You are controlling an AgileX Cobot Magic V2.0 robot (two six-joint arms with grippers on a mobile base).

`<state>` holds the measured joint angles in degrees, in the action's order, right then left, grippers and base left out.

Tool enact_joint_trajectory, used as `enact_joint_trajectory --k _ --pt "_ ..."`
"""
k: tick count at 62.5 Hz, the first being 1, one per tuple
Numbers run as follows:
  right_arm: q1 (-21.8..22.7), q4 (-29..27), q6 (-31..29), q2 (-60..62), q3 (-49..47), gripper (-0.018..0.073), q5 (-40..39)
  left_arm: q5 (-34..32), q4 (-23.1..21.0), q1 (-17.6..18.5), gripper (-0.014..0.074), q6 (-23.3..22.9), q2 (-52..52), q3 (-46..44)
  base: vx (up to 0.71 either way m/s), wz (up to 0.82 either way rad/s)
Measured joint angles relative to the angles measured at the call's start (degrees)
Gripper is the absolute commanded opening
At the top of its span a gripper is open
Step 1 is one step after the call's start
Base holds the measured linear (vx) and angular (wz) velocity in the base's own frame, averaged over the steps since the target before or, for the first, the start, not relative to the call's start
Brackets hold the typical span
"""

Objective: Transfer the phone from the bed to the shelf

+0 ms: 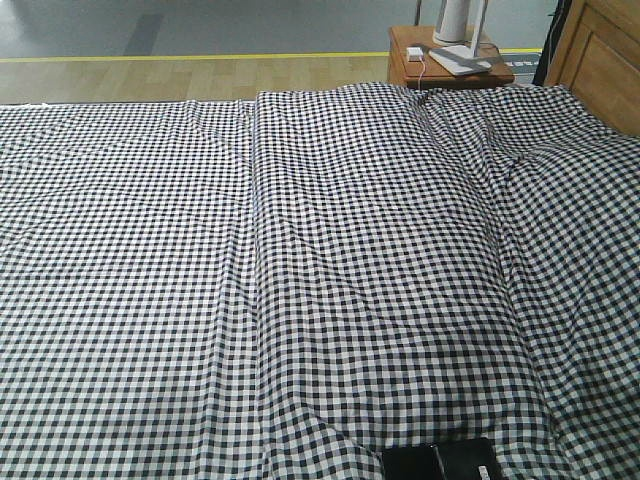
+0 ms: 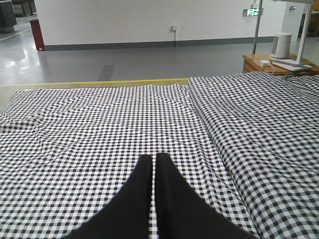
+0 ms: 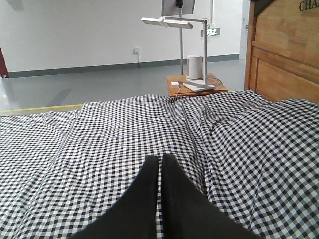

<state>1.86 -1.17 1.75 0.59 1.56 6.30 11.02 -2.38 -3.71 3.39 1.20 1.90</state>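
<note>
The bed (image 1: 300, 250) with its black-and-white check sheet fills every view. At its near edge, cut by the bottom of the front view, lies a flat black rectangle with a small white mark, apparently the phone (image 1: 440, 462). My left gripper (image 2: 153, 157) hovers low over the sheet (image 2: 99, 124), fingers pressed together with nothing between them. My right gripper (image 3: 161, 158) is likewise shut and empty above the sheet (image 3: 124, 129). Neither gripper shows in the front view, and neither wrist view shows the phone. The shelf is beyond the bed's far right corner.
A brown wooden headboard (image 1: 600, 60) (image 3: 284, 55) rises at the right. A small reddish-brown shelf stands beyond the bed's far right corner, carrying a white lamp (image 3: 169, 21) and a white cylinder (image 3: 195, 67). Grey floor lies beyond the bed.
</note>
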Motion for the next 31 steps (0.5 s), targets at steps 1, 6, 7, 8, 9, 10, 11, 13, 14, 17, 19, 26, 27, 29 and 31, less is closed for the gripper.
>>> enact_joint_trajectory --k 1,6,7,8,9,10,11,13,14,17,19,26,27,29,31 --pt "0.0 0.0 0.0 0.0 0.0 -0.0005 0.0 0.0 0.0 0.0 0.0001 0.0 0.0 0.0 0.0 0.0" --pt "0.0 0.0 0.0 0.0 0.0 -0.0005 0.0 0.0 0.0 0.0 0.0001 0.0 0.0 0.0 0.0 0.0" --pt "0.0 0.0 0.0 0.0 0.0 -0.0005 0.0 0.0 0.0 0.0 0.0001 0.0 0.0 0.0 0.0 0.0" --pt "0.0 0.0 0.0 0.0 0.0 -0.0005 0.0 0.0 0.0 0.0 0.0001 0.0 0.0 0.0 0.0 0.0" --pt "0.0 0.0 0.0 0.0 0.0 -0.0005 0.0 0.0 0.0 0.0 0.0001 0.0 0.0 0.0 0.0 0.0" --pt "0.0 0.0 0.0 0.0 0.0 -0.0005 0.0 0.0 0.0 0.0 0.0001 0.0 0.0 0.0 0.0 0.0" --pt "0.0 0.0 0.0 0.0 0.0 -0.0005 0.0 0.0 0.0 0.0 0.0001 0.0 0.0 0.0 0.0 0.0" --pt "0.0 0.0 0.0 0.0 0.0 -0.0005 0.0 0.0 0.0 0.0 0.0001 0.0 0.0 0.0 0.0 0.0" --pt "0.0 0.0 0.0 0.0 0.0 -0.0005 0.0 0.0 0.0 0.0 0.0001 0.0 0.0 0.0 0.0 0.0" --pt "0.0 0.0 0.0 0.0 0.0 -0.0005 0.0 0.0 0.0 0.0 0.0001 0.0 0.0 0.0 0.0 0.0" --pt "0.0 0.0 0.0 0.0 0.0 -0.0005 0.0 0.0 0.0 0.0 0.0001 0.0 0.0 0.0 0.0 0.0" --pt "0.0 0.0 0.0 0.0 0.0 -0.0005 0.0 0.0 0.0 0.0 0.0001 0.0 0.0 0.0 0.0 0.0" --pt "0.0 0.0 0.0 0.0 0.0 -0.0005 0.0 0.0 0.0 0.0 0.0001 0.0 0.0 0.0 0.0 0.0" --pt "0.0 0.0 0.0 0.0 0.0 -0.0005 0.0 0.0 0.0 0.0 0.0001 0.0 0.0 0.0 0.0 0.0" --pt "0.0 0.0 0.0 0.0 0.0 -0.0005 0.0 0.0 0.0 0.0 0.0001 0.0 0.0 0.0 0.0 0.0"
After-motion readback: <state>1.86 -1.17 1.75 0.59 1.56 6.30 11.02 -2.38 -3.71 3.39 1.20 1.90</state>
